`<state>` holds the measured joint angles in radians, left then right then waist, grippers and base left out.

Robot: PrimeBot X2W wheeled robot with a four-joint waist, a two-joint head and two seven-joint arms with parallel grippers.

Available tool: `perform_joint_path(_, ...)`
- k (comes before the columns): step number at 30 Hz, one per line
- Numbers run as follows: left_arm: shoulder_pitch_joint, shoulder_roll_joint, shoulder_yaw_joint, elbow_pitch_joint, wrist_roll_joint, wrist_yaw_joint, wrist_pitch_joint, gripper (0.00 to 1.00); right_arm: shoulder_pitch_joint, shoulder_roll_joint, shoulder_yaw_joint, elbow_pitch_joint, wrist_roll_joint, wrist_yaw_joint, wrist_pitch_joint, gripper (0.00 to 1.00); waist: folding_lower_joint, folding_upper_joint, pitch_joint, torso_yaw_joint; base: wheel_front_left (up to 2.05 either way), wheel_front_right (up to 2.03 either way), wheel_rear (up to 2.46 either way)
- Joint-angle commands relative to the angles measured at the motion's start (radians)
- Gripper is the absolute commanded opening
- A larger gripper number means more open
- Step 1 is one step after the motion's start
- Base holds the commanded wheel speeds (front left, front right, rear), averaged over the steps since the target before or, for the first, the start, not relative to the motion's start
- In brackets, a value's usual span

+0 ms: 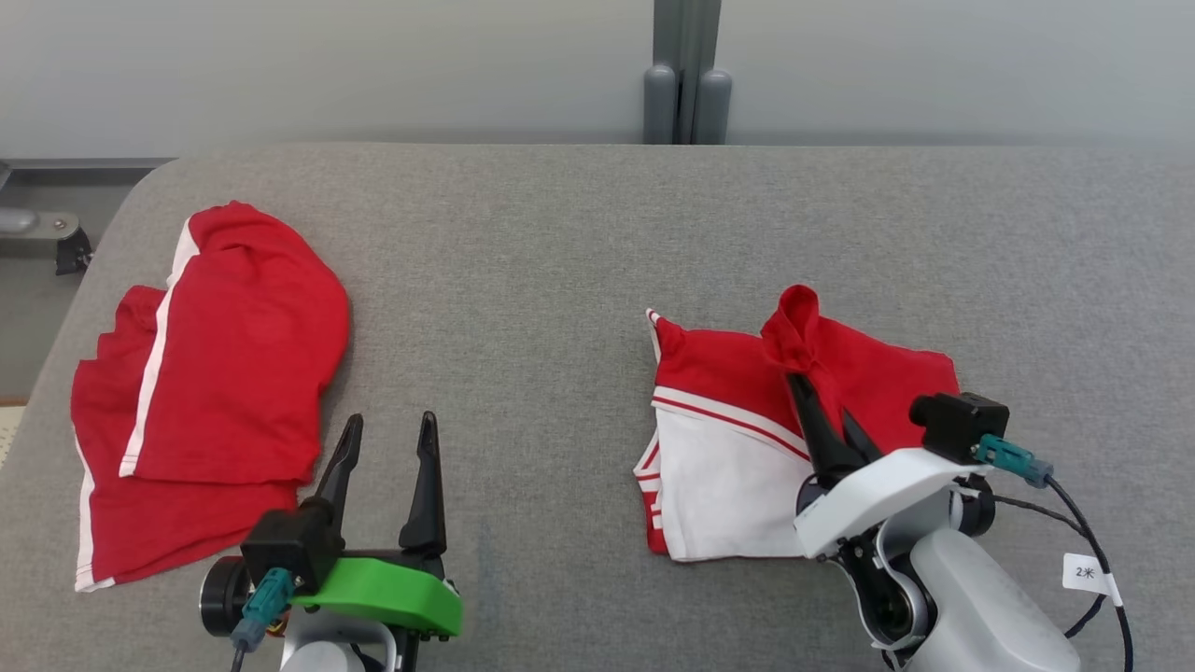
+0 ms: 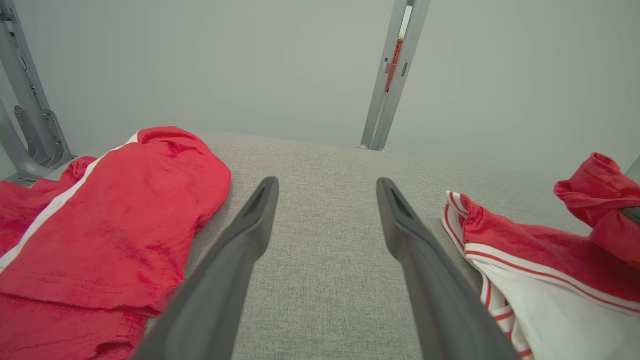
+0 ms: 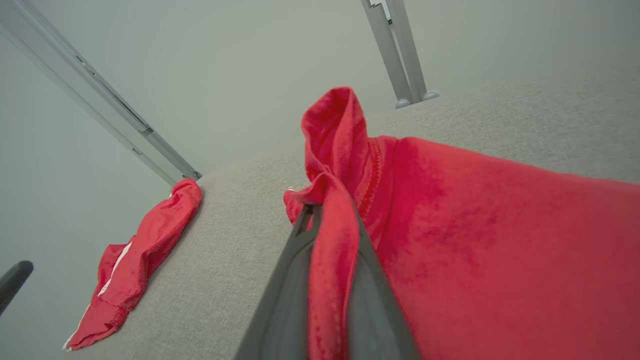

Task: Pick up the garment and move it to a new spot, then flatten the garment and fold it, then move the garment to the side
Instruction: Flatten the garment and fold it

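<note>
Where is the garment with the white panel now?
In the head view this garment lies on the right half of the grey table, one red fold pinched in the right gripper; the other garment lies far left.

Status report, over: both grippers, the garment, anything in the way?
Right gripper shut on the red-and-white garment, pinching a raised red fold. Left gripper open, empty, above the table. Second red garment lies far left, apart; nothing blocking.

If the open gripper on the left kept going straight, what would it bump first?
Probably the bare grey table. The left gripper points between the red garment and the red-and-white garment, touching neither; depth is unclear.
</note>
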<state>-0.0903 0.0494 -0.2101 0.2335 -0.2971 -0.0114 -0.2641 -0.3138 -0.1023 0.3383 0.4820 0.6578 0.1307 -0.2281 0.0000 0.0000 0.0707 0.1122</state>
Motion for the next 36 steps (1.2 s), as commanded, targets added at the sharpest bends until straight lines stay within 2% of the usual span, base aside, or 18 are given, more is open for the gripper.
perform_joint_path(1,0.014,0.002,0.0,0.0,0.0,0.001,0.0,1.0,0.002,0.007,0.006,0.014,0.005,0.0,-0.008,0.0,0.0,0.0,0.002,0.029,0.0,0.0,0.0)
perform_joint_path(9,0.003,0.002,-0.007,-0.004,-0.008,0.004,0.0,1.0,-0.033,0.033,0.053,0.1,0.019,0.0,-0.027,0.0,0.0,0.0,0.014,0.083,0.0,0.0,0.0)
perform_joint_path(15,-0.003,0.002,-0.007,-0.006,-0.012,0.011,0.0,1.0,-0.056,0.043,0.097,0.155,0.057,0.0,-0.029,0.0,0.0,0.0,0.024,0.096,0.0,0.0,0.0)
perform_joint_path(16,-0.005,0.002,-0.007,-0.006,-0.012,0.012,0.0,1.0,-0.064,0.043,0.11,0.159,0.062,0.0,-0.029,0.35,0.0,0.0,0.026,0.095,0.0,0.0,0.0)
perform_joint_path(17,-0.007,0.002,-0.005,-0.006,-0.01,0.012,0.0,1.0,-0.07,0.044,0.124,0.161,0.073,0.0,-0.029,1.0,0.0,0.0,0.027,0.093,0.0,0.0,0.0)
perform_joint_path(21,-0.015,0.002,0.004,-0.002,-0.005,0.014,0.0,1.0,-0.086,0.025,0.17,0.171,0.093,0.0,-0.024,1.0,0.0,0.0,0.025,0.074,0.0,0.0,0.0)
perform_joint_path(26,-0.018,0.002,0.011,-0.004,-0.003,0.015,0.0,1.0,-0.109,-0.009,0.177,0.145,0.111,0.0,-0.03,1.0,0.0,0.0,0.018,0.037,0.0,0.0,0.0)
perform_joint_path(31,-0.024,0.002,0.026,-0.012,0.01,0.006,0.0,1.0,-0.13,-0.087,0.158,0.104,0.07,0.0,-0.036,1.0,0.0,0.0,0.016,-0.015,0.0,0.0,0.0)
perform_joint_path(36,-0.039,0.002,0.043,-0.026,0.014,0.005,0.0,1.0,-0.128,-0.18,0.08,0.038,-0.004,0.0,-0.037,1.0,0.0,0.0,0.025,-0.056,0.0,0.0,0.0)
